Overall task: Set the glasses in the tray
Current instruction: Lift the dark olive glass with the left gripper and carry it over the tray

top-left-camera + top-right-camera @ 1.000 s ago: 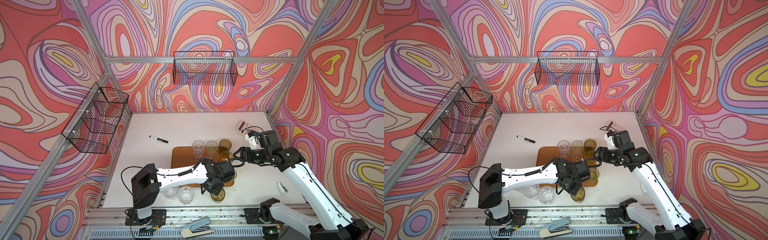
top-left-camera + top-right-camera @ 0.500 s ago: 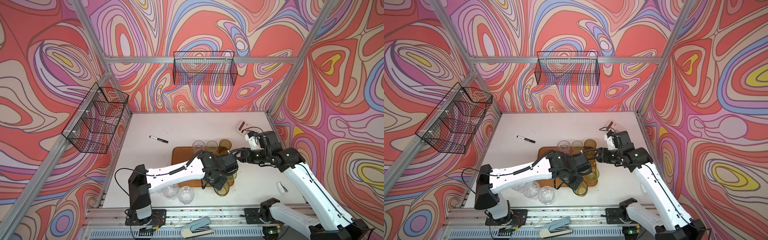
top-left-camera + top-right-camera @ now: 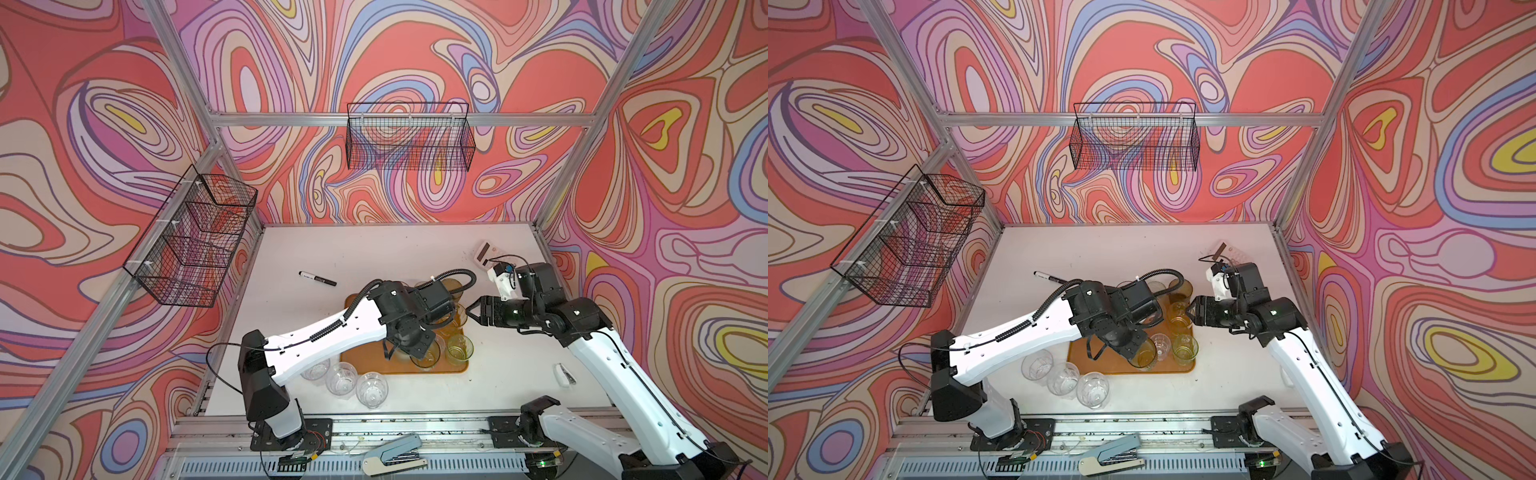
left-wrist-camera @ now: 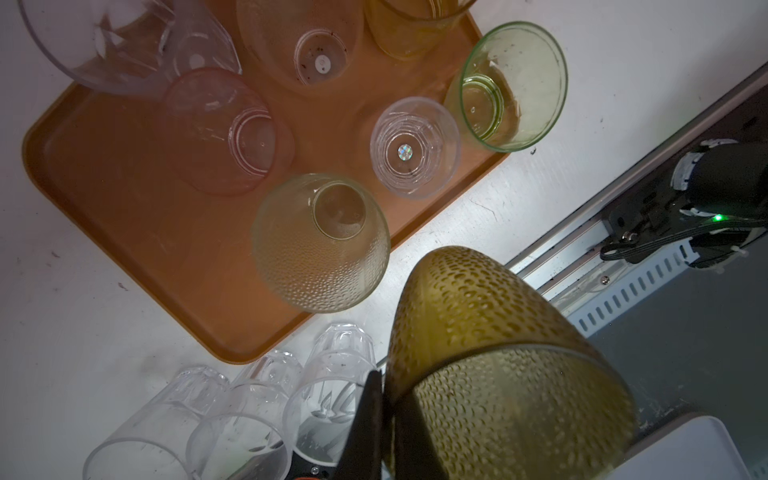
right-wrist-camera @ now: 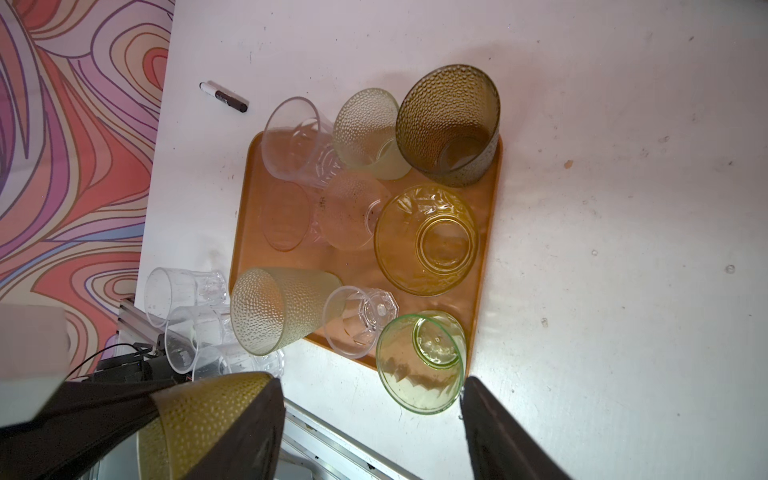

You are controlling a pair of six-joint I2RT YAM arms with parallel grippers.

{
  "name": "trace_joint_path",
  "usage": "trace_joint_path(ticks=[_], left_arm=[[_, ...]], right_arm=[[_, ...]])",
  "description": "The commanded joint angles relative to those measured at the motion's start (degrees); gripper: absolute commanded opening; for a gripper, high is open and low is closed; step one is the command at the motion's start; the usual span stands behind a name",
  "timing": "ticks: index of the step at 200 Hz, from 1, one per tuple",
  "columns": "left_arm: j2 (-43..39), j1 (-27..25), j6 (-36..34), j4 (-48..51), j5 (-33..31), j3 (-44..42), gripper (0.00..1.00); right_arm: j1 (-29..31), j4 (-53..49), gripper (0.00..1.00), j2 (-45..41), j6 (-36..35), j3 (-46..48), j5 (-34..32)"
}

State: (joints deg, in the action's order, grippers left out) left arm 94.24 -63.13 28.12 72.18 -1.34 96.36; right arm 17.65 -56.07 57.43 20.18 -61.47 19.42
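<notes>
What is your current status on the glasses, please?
Left gripper shut on olive glass, near tray front edge. Right gripper open, empty. Three clear glasses off tray.

Dimpled olive glass (image 4: 490,340) in the closed hand (image 4: 388,399), three clear glasses (image 4: 249,399) beside the tray (image 4: 124,199)

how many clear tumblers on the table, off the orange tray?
3, in a row on the white table, by the near left corner of the orange tray: left tumbler, middle tumbler, right tumbler. The left arm may hide more.
</notes>
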Motion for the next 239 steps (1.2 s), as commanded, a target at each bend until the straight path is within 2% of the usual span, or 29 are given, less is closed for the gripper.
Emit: trace_joint_path(ticks=[1, 80, 239], left_arm=[[-1.76, 1.88, -2.07, 4.50, -2.56, 1.75, 0.00], [-2.85, 9.12, -6.90, 7.96, -5.03, 3.56, 0.00], [-2.17, 26.67, -12.73, 4.75, -4.10, 2.64, 0.00]], right_arm=[[-0.25, 1.16, 0.70, -0.17, -1.10, 0.56, 0.81], [-0.25, 2.80, 0.70, 0.70, -1.04, 0.27, 2.20], [-0.17, 6.18, 0.70, 2.15, 1.04, -1.42, 5.50]])
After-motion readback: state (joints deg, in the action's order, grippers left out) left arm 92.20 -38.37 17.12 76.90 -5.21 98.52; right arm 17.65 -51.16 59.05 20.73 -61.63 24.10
